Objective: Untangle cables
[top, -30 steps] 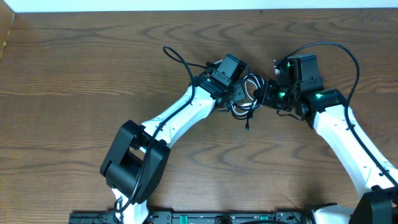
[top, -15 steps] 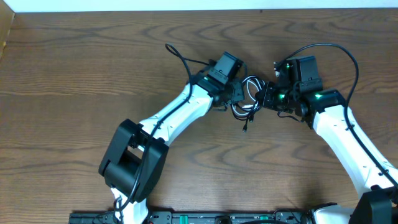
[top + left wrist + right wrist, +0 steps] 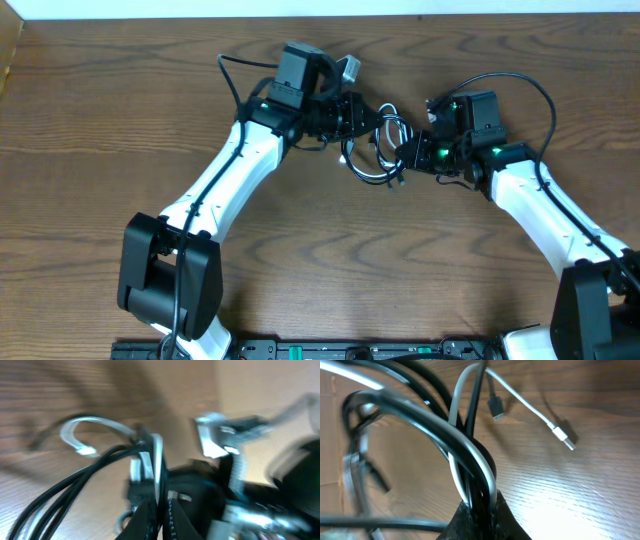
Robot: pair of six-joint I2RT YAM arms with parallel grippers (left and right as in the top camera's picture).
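The cables (image 3: 376,152) form a tangle of white and black cords stretched between my two grippers near the far middle of the table. My left gripper (image 3: 352,112) is shut on the cables' left side; in the left wrist view the white and black cords (image 3: 150,465) run between its fingers (image 3: 161,510). My right gripper (image 3: 408,152) is shut on the right side; in the right wrist view a white cord and black cords (image 3: 475,467) pass into its jaws (image 3: 480,507). A white plug end (image 3: 563,437) and a black plug end (image 3: 495,407) hang loose.
The wooden table (image 3: 110,130) carries only the cables. The thick black arm cable (image 3: 525,85) loops over my right arm. A white wall edge (image 3: 200,8) runs along the far side.
My left gripper has swung up with the cables, pulling the tangle wider. My right gripper has shifted slightly left and still holds its side.
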